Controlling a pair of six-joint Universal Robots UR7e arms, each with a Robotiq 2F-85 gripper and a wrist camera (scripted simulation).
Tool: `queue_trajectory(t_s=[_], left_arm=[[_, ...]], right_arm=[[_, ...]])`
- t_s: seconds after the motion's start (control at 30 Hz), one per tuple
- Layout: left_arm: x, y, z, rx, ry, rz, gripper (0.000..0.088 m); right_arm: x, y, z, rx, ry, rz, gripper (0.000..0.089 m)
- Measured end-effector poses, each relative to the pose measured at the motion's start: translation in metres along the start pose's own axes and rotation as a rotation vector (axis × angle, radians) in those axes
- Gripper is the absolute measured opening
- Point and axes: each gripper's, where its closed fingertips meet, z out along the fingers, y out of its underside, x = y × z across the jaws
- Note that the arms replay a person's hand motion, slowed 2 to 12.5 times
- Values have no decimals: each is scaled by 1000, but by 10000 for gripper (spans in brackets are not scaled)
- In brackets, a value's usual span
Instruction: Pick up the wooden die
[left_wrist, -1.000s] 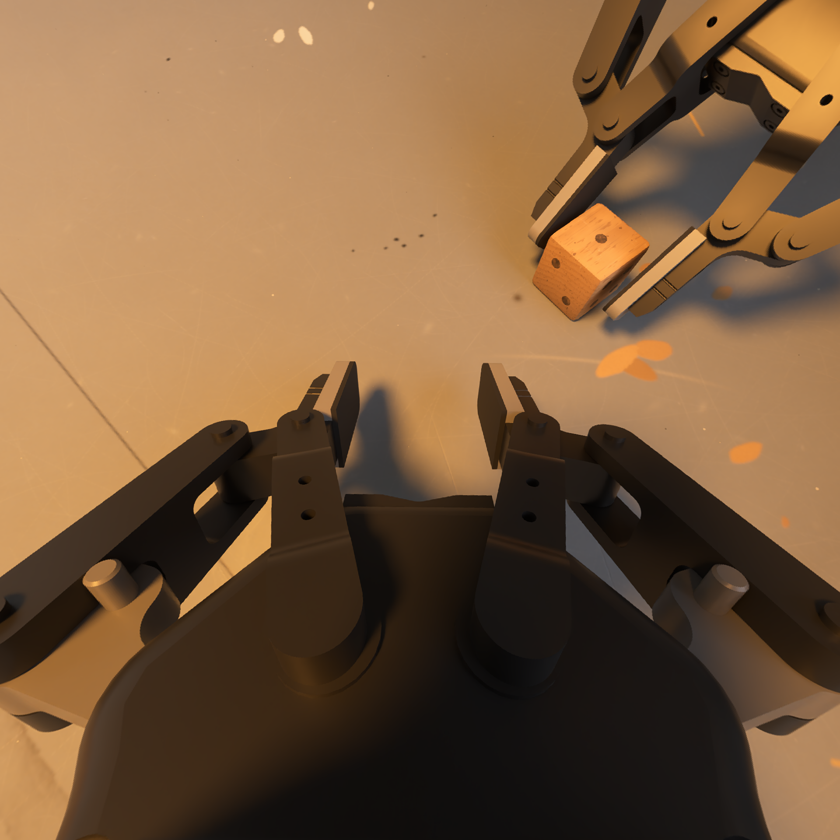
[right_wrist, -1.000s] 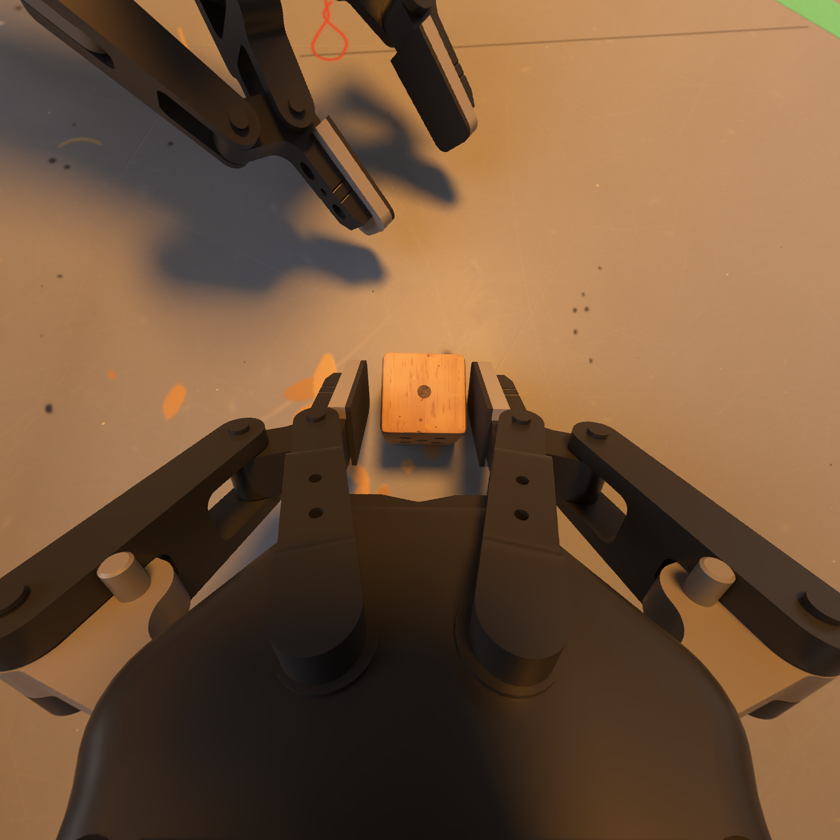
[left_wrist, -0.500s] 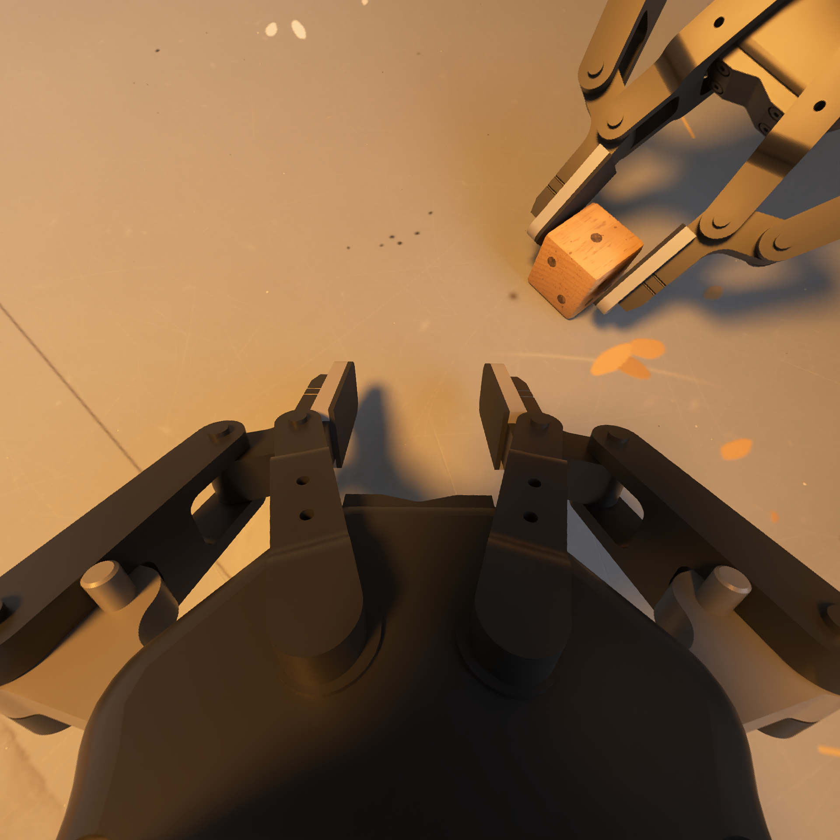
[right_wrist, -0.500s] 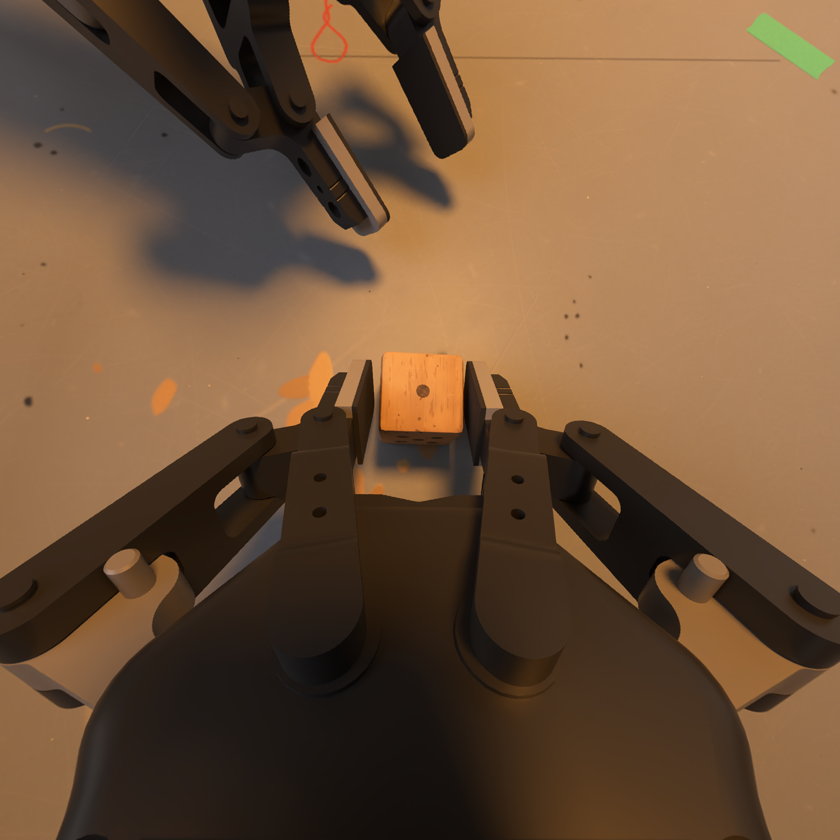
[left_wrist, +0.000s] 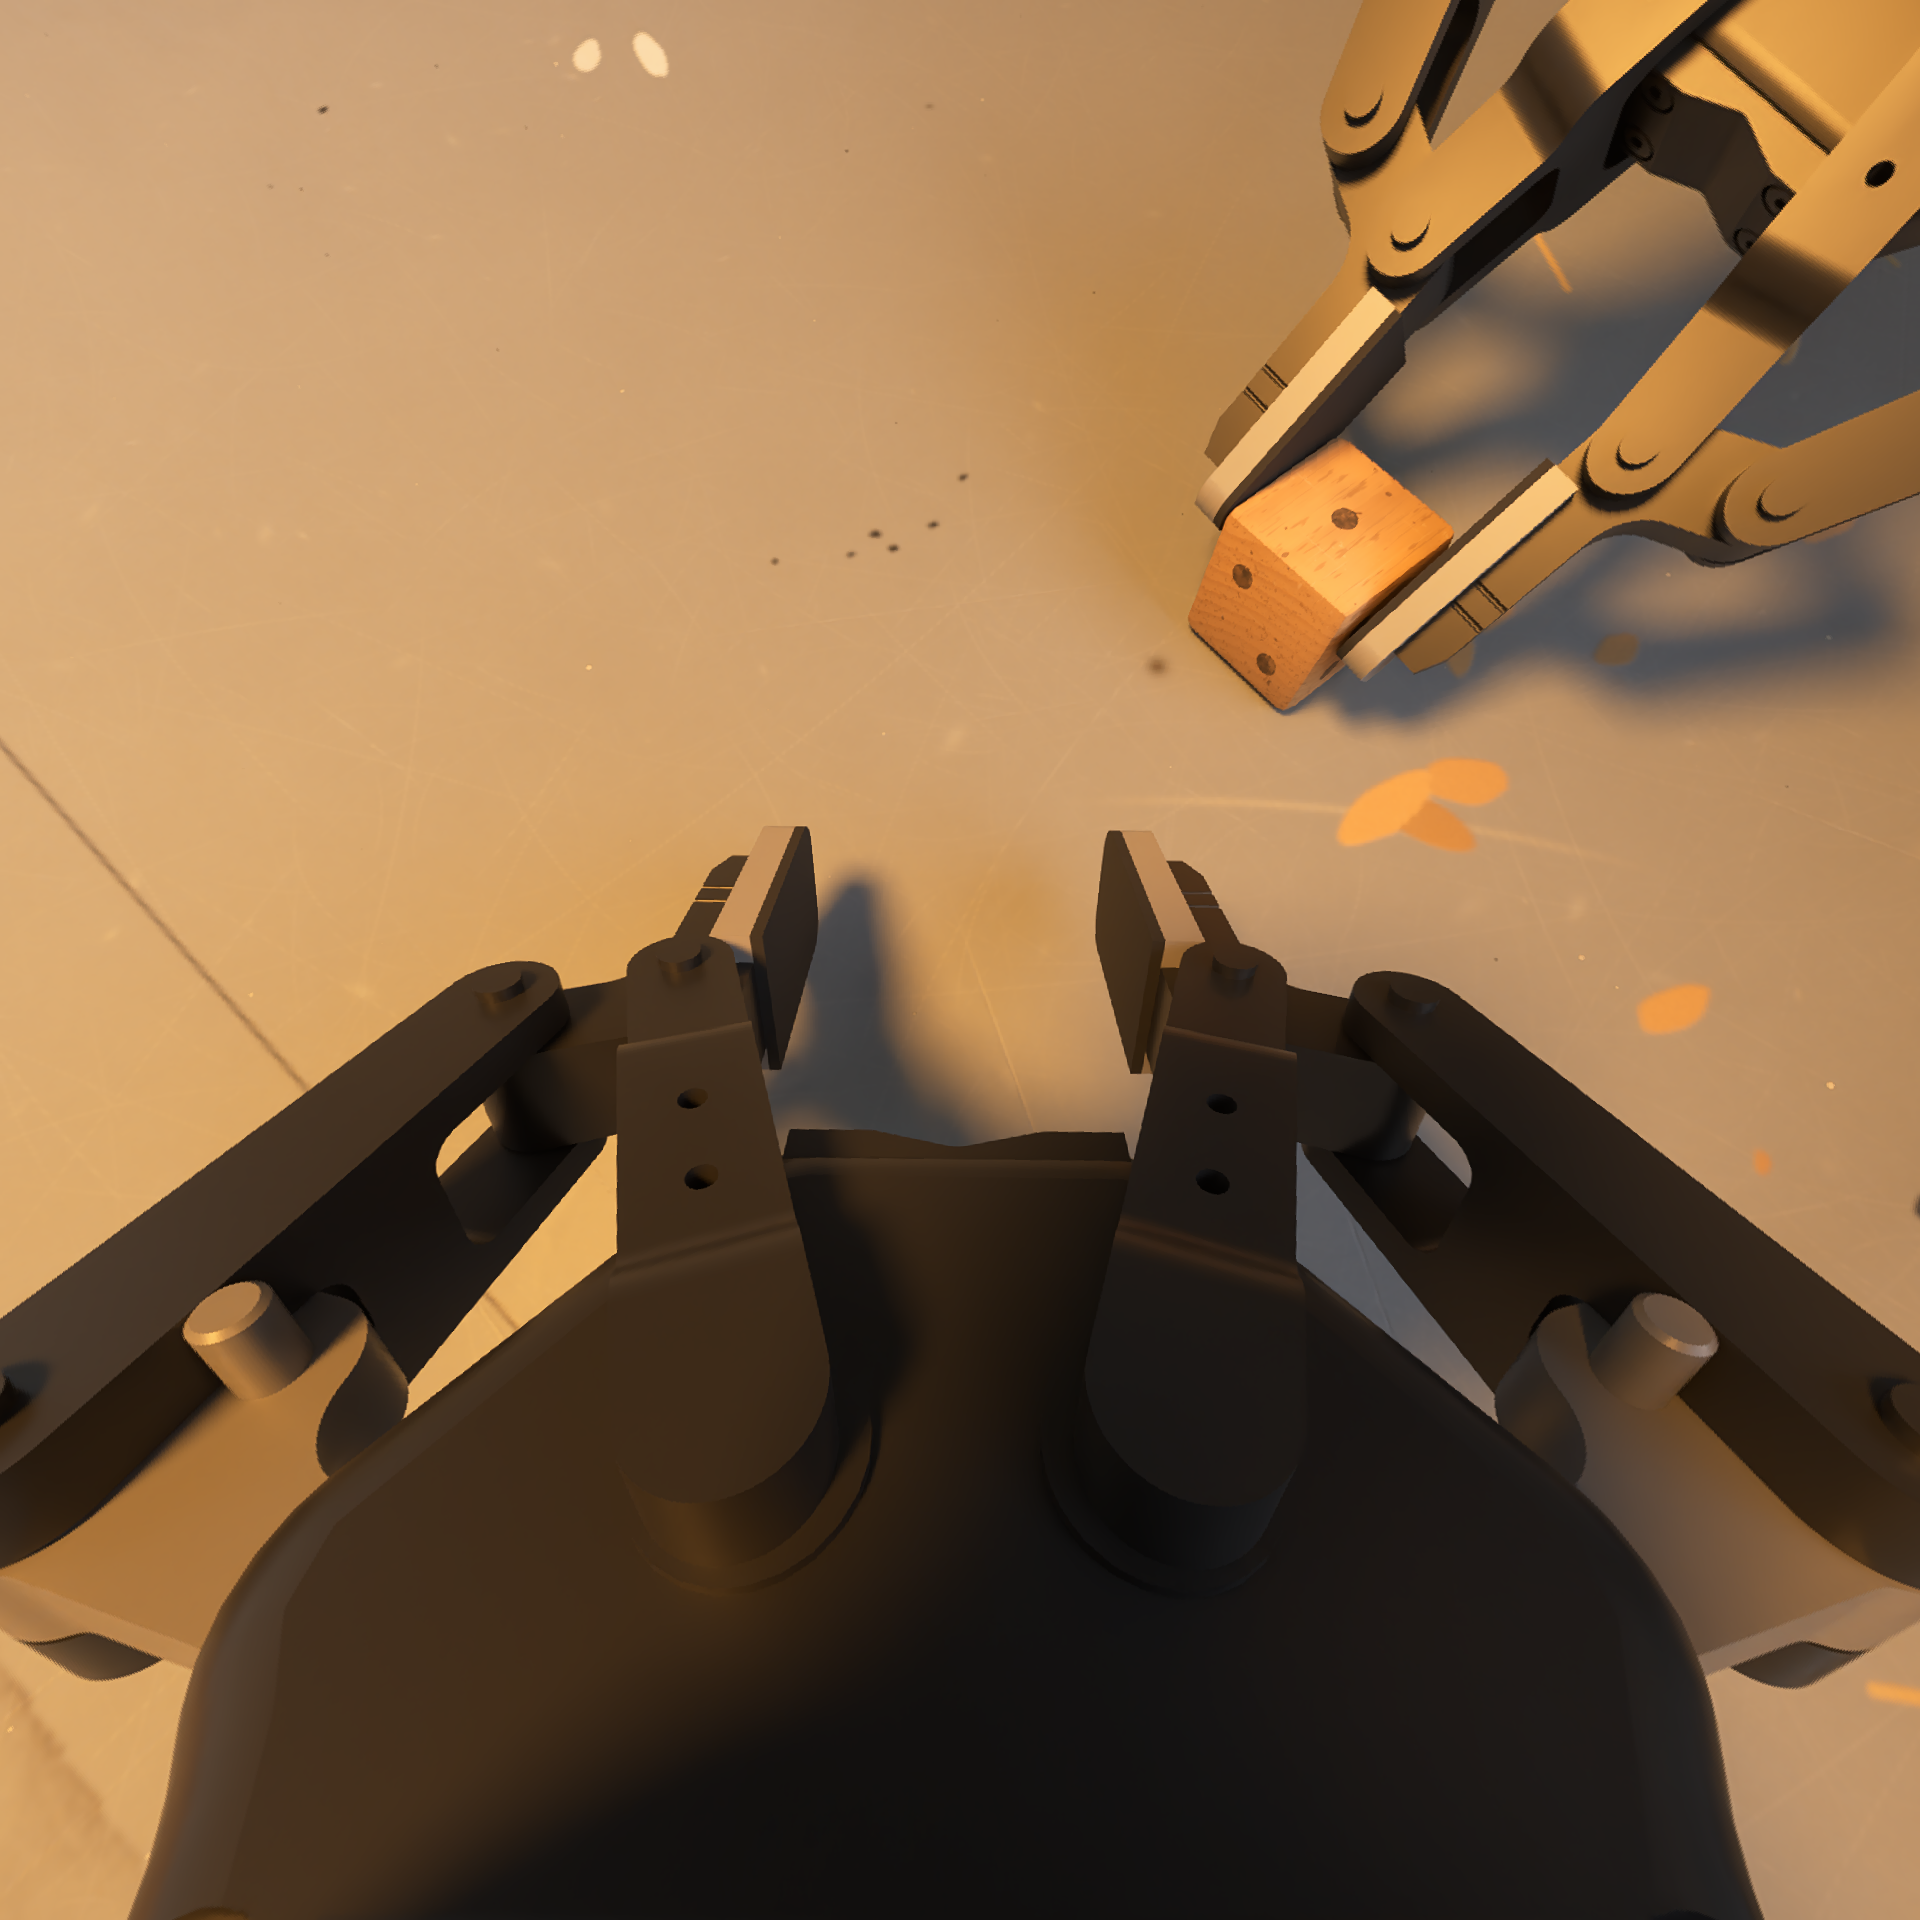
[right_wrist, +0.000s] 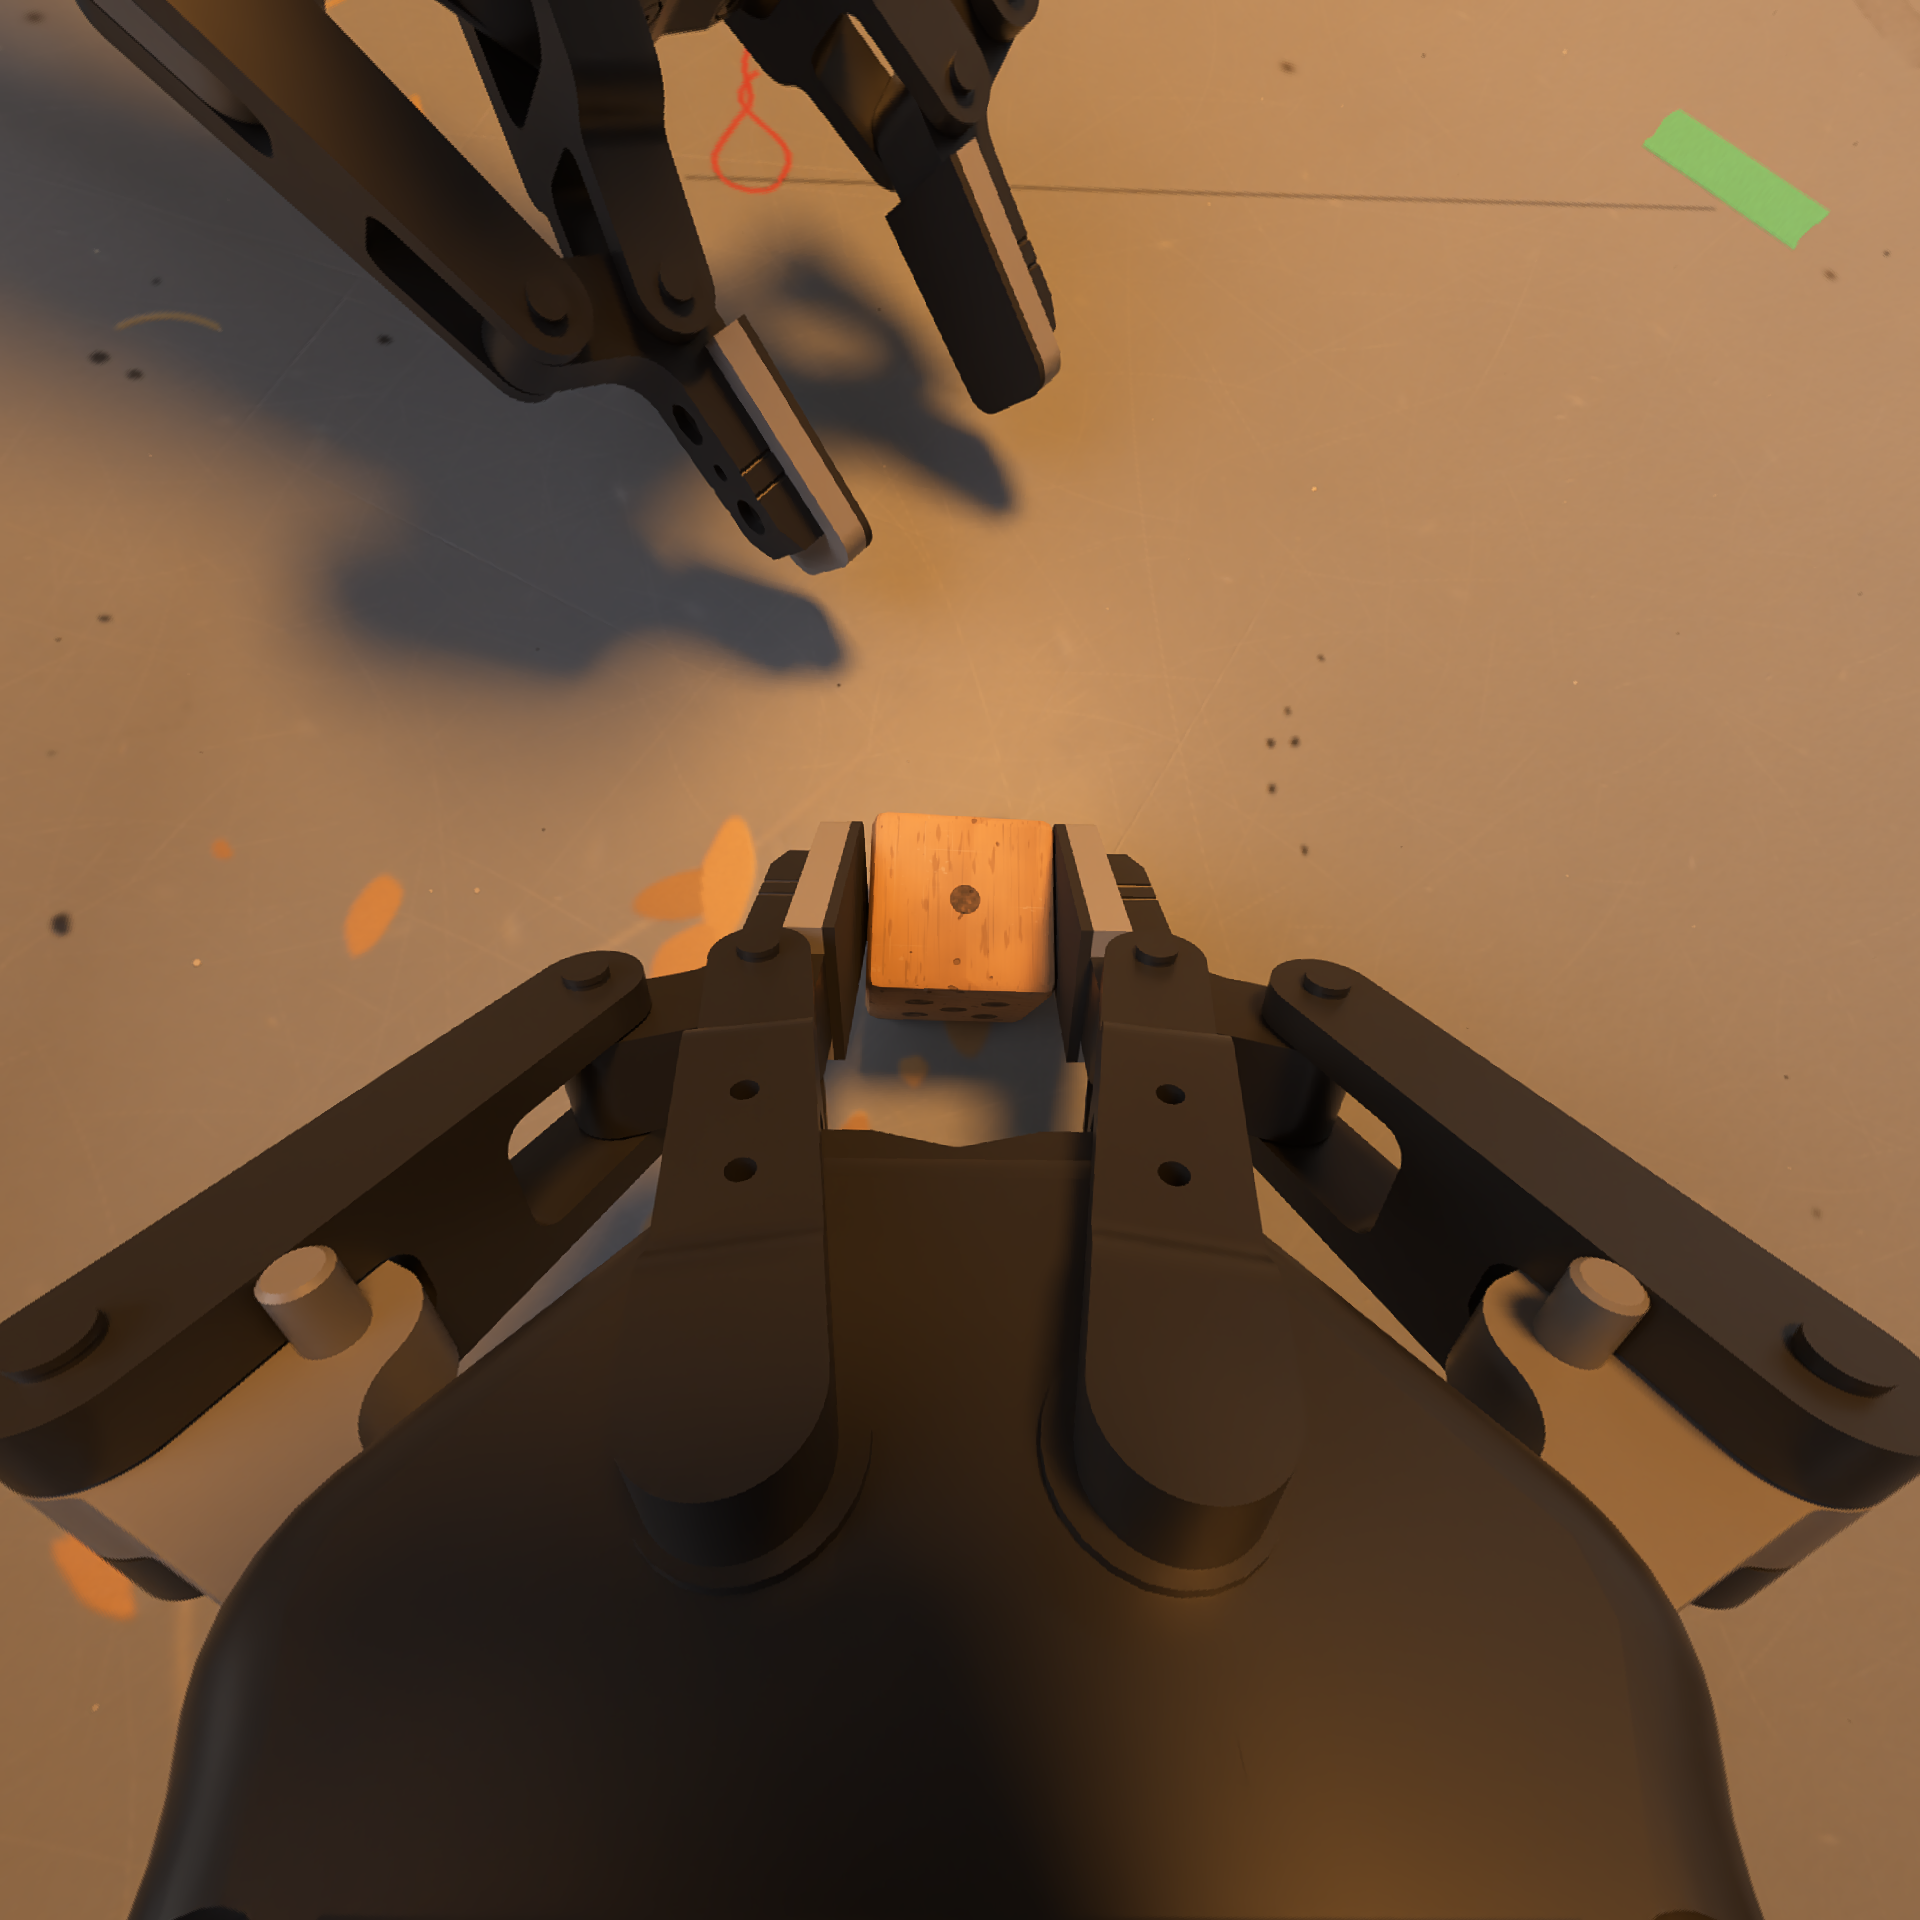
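Note:
The wooden die (right_wrist: 961, 904) is a small orange-brown cube with dark pips. My right gripper (right_wrist: 958, 914) is shut on it, both pads flat against its sides, one pip facing up. In the left wrist view the die (left_wrist: 1311, 566) sits at the upper right between the right gripper's (left_wrist: 1314, 582) pale pads, its lower corner at or just above the table. My left gripper (left_wrist: 956, 935) is open and empty, a short way from the die. It also shows in the right wrist view (right_wrist: 925, 457), hanging open beyond the die.
The tan table top (left_wrist: 520, 468) carries dark specks and orange paint spots (left_wrist: 1418, 800). A green tape strip (right_wrist: 1735, 179) and a red scribble (right_wrist: 750, 145) lie far off. A thin seam line (left_wrist: 156, 904) crosses the left.
My right gripper's pads have closed onto the die's sides. The gap seen a second ago is gone. The left gripper has stayed open and barely shifted.

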Motion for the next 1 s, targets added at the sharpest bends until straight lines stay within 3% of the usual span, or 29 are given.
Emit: queue_trajectory(t_s=[1.0], left_arm=[[3,-4,-3,37,12,37,479]], right_arm=[[7,-5,-10,46,52,-40,316]])
